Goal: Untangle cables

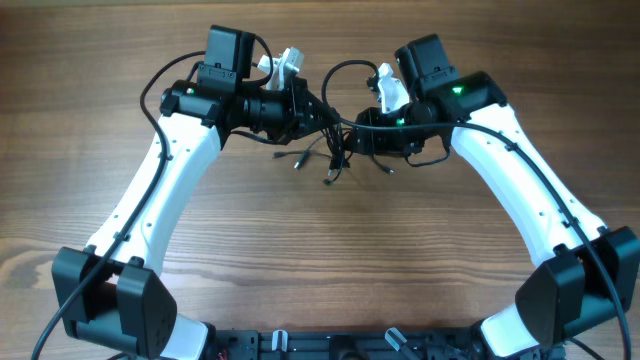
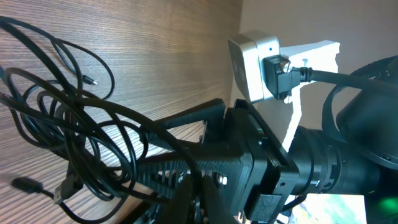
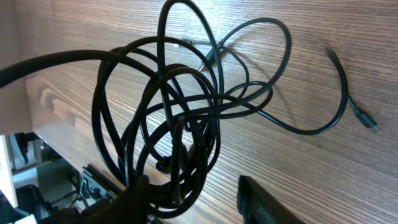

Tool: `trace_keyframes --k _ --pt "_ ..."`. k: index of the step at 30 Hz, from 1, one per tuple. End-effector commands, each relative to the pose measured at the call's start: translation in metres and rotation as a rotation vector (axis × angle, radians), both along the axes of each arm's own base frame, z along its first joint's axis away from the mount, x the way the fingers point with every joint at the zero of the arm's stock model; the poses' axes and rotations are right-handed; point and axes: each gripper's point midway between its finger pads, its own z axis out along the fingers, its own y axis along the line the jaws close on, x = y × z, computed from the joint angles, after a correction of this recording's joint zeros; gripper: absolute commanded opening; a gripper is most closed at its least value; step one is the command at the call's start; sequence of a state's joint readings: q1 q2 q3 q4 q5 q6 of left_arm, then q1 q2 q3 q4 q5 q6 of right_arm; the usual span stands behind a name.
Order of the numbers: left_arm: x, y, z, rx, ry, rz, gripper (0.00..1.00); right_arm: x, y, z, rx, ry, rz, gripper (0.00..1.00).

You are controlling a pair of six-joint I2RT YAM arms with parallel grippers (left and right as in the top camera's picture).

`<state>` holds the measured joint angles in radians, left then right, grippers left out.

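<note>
1. The left gripper (image 1: pixel 322 112) is pressing its jaws together, pinching strands of the cables (image 1: pixel 335 150).
2. The right gripper (image 3: pixel 193 183) is standing partly spread; the looped bunch is lying between its fingers (image 3: pixel 135 198), touching one finger only.
3. The cables are hanging between both grippers, plug ends dangling above the table (image 1: pixel 320 260).

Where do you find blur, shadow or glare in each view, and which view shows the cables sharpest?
Overhead: even light and no glare, but the cables are too small for detail. Left wrist: the cables are sharp, and the pale background at top right is washed out. Right wrist: the sharpest loops, casting soft shadows on the table.
</note>
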<state>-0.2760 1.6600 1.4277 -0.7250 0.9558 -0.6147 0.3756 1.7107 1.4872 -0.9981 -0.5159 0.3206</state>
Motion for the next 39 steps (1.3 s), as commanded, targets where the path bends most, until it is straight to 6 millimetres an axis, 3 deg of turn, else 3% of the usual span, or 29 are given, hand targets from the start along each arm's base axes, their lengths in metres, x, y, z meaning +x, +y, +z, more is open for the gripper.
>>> trace_keyframes --k 1,19,22,23,27,30,34,39 --pt "-0.002 -0.003 0.001 -0.018 0.012 -0.015 0.04 0.002 -0.004 -0.001 -0.024 -0.006 -0.033 0.35" --pt "-0.009 -0.007 0.008 -0.072 0.067 -0.031 0.04 0.005 -0.005 -0.010 -0.043 0.004 -0.034 0.20" --pt "-0.009 -0.007 0.008 -0.071 0.065 -0.031 0.04 0.006 -0.005 -0.012 -0.044 0.008 -0.034 0.04" --pt "-0.009 -0.007 0.008 -0.070 0.064 -0.030 0.04 0.005 -0.005 -0.012 -0.044 0.008 -0.034 0.04" --pt "0.000 0.002 -0.007 0.024 0.050 0.033 0.04 0.001 0.002 -0.007 0.007 0.026 -0.015 0.04" --pt "0.007 0.025 -0.038 0.220 0.045 0.123 0.04 0.001 0.003 0.002 0.046 0.031 -0.019 0.04" --pt "0.002 0.073 -0.082 0.561 0.098 0.246 0.04 0.007 -0.008 0.029 0.136 0.020 -0.080 0.04" --pt "-0.002 0.090 -0.091 0.677 0.105 0.275 0.04 0.007 -0.017 0.085 0.371 -0.050 -0.049 0.04"
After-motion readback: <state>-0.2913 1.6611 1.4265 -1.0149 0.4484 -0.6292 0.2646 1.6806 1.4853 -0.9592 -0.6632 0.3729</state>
